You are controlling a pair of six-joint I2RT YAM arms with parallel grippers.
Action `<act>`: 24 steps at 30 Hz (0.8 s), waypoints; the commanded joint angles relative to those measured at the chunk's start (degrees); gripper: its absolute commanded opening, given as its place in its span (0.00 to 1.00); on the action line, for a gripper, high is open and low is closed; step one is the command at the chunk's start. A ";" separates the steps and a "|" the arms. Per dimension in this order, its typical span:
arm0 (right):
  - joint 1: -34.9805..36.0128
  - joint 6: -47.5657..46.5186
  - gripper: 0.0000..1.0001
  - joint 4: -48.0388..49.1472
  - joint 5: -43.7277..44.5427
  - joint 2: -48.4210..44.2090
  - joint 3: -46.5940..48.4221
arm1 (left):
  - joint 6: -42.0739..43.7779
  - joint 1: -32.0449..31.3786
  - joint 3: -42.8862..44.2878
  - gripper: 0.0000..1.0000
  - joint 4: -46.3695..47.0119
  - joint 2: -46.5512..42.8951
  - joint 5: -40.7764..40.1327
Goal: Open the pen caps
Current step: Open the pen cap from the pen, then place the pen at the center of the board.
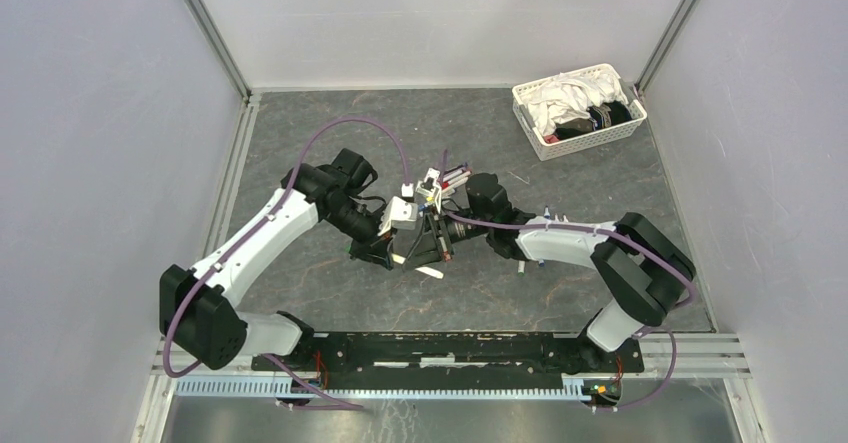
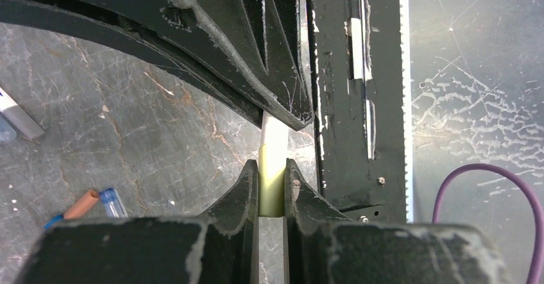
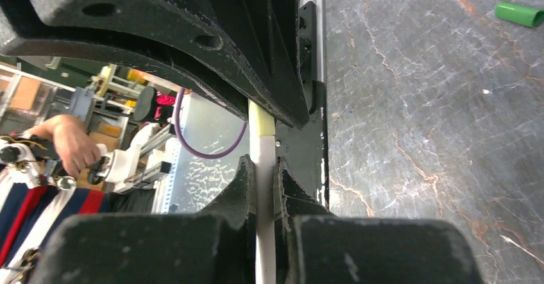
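Observation:
A pen is held between both grippers over the middle of the table. My left gripper (image 2: pixel 272 168) is shut on its yellow-green pen cap (image 2: pixel 271 191). The white barrel (image 2: pixel 276 130) runs from the cap up into the other gripper's black fingers. My right gripper (image 3: pixel 263 165) is shut on that white barrel (image 3: pixel 262 152), and the cap's yellowish end (image 3: pixel 260 114) disappears behind the left gripper's fingers. In the top view the two grippers (image 1: pixel 418 238) meet tip to tip, and a white pen end (image 1: pixel 431 273) shows just beneath them.
Loose on the table lie an orange cap (image 2: pixel 82 204), a blue cap (image 2: pixel 112 200), a pen (image 2: pixel 16 120) and a green cap (image 3: pixel 519 13). More pens (image 1: pixel 450 175) lie behind the grippers. A white lattice basket (image 1: pixel 540 143) of cloths stands at the back right.

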 commanded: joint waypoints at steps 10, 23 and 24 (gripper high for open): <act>-1.87 -20.53 0.00 -35.87 14.54 -23.12 -10.49 | 21.82 18.51 13.34 0.02 -15.54 5.83 -9.17; -14.13 -20.54 0.00 -50.70 45.85 -32.85 -8.03 | -5.31 18.43 -3.10 0.03 23.97 6.49 -11.13; -15.51 -20.16 0.00 -51.13 48.32 -34.32 -8.78 | -7.20 18.33 -3.87 0.04 26.41 7.44 -12.69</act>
